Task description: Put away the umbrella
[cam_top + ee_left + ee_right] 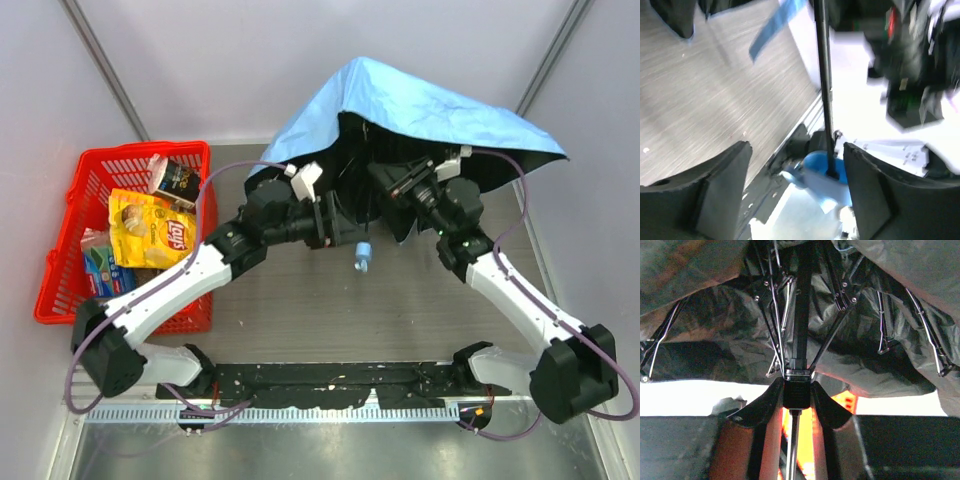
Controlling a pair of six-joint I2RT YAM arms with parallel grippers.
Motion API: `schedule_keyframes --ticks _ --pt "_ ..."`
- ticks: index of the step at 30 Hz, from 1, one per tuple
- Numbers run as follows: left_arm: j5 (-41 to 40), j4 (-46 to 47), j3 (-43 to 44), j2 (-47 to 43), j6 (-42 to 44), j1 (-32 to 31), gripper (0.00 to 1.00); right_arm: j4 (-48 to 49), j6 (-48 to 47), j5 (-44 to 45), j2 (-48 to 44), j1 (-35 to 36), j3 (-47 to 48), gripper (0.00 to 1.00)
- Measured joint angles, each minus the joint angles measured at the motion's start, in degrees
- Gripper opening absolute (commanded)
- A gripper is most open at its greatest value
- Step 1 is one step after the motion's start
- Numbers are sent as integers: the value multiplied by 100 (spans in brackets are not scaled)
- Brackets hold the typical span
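Top external view: finds the umbrella half-open above the far side of the table, canopy up, handle toward the arm bases. Clamps its runner in the right gripper; straddles the shaft with the left gripper, jaws parted, untouching.

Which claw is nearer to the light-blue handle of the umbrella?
Left. The left claw stands open astride the shaft, close beside the handle; the right claw is shut on the shaft far up, where the ribs meet.
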Motion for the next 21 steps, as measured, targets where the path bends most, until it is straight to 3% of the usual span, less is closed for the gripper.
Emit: schedule_keyframes --ticks 3,6,10,13,15,17,21 --pt "219 -85 -605 -634 398 -20 83 81 -330 -581 313 -688 310 1" --pt "551 -461 -973 -1517 994 -24 64 404 -992 -1207 356 -1226 356 1" --pt "776 -1108 -774 -2594 1917 -31 60 575 -2212 -2074 227 -1429 481 1" --pt "492 -1523 13 -3012 2535 -52 69 673 -2955 -2835 35 -1408 481 1" --pt "-76 -1558 529 -3097 2664 -63 85 780 -3261 -3327 -55 -1399 474 1" --pt "-1141 -1613 979 -3158 2468 -68 99 1143 -3416 -3799 -153 -1399 337 1" --pt "-2599 -1764 1652 -3073 2048 -50 100 1788 -3545 -4527 -511 -1397 -251 1"
